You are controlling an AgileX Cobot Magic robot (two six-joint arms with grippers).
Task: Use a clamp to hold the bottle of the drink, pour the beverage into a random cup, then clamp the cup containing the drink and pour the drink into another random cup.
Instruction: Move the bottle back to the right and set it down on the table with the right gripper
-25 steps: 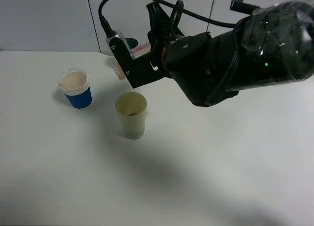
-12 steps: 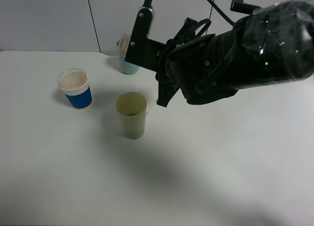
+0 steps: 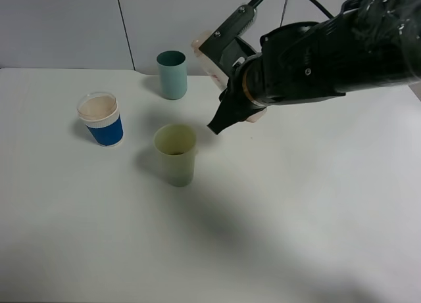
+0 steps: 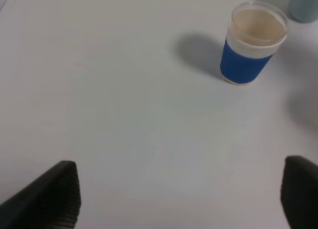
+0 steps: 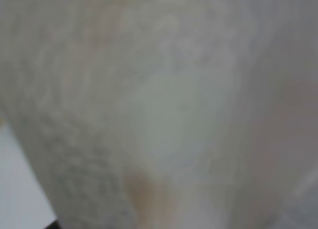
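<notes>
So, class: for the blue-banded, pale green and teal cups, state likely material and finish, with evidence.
Blue-banded cup: seemingly clear plastic, see-through rim, blue sleeve, perhaps paper. Pale green cup: likely frosted plastic, milky translucent wall. Teal cup: opaque, matte; plastic or ceramic, unclear.

three cups on the table: left cup furthest left, front cup right of it and nearer the camera, back cup straight behind front cup, bottle up in the air to its right
</notes>
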